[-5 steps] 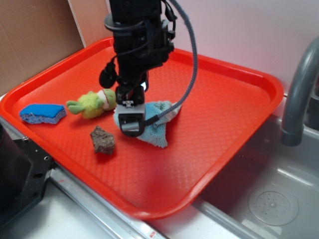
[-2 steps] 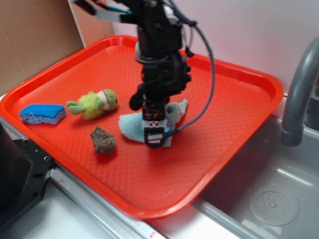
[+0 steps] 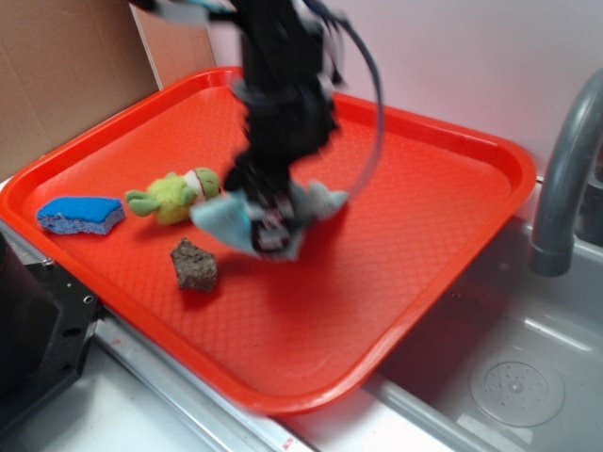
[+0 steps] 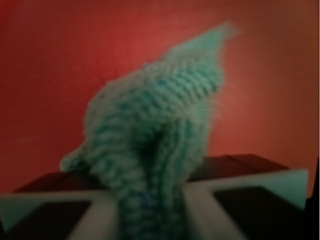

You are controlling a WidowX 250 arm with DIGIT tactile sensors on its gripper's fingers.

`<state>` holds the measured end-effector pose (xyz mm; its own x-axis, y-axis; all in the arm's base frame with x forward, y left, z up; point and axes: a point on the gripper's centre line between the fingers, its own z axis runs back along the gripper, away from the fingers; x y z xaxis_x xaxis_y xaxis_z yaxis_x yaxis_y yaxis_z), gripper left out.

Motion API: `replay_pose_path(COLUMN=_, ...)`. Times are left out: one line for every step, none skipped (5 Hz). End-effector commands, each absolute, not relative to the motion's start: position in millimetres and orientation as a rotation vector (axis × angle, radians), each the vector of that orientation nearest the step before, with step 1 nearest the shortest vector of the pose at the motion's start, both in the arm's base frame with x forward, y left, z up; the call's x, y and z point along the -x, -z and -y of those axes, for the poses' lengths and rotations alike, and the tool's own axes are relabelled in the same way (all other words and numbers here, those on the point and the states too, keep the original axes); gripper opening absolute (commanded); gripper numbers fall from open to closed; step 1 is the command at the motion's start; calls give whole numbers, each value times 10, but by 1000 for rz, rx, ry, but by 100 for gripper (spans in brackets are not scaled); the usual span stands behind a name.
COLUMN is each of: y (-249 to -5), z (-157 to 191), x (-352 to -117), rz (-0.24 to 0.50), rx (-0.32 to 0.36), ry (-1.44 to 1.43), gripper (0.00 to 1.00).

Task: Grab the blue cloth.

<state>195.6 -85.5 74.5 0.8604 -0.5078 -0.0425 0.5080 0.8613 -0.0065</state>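
The gripper (image 3: 270,232) is clamped on the blue cloth (image 3: 219,217) — the wrist view shows the fuzzy pale blue-green terry (image 4: 155,150) pinched between the two pale fingers (image 4: 207,212), bunched up into a peak above them against the red tray (image 4: 55,65). From the outside the arm is blurred. The cloth hangs around the fingertips near the middle of the orange-red tray (image 3: 443,226), one flap out toward the green plush toy (image 3: 177,195), just beside it, another toward the faucet side. Whether the cloth touches the tray floor I can't tell. A brown sponge chunk (image 3: 194,266) lies just in front of the plush toy — a bright blue sponge (image 3: 80,214) sits beyond it, near the tray's left rim. A grey faucet (image 3: 565,169) rises off the tray's right side.
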Motion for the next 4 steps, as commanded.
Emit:
replay_pose_path(y=-1627, z=763, x=-1493, rz=133, rx=-61, ry=294, gripper=0)
replay_pose_path(y=-1683, z=635, x=-1607, rz=65, rx=-65, ry=46, gripper=0)
replay_pose_path(y=-1754, z=388, x=-1805, rz=21, rx=-42, ry=-122, gripper=0)
replay_pose_path(y=-1904, z=101, x=-1905, rz=38, rx=-30, ry=-198, gripper=0)
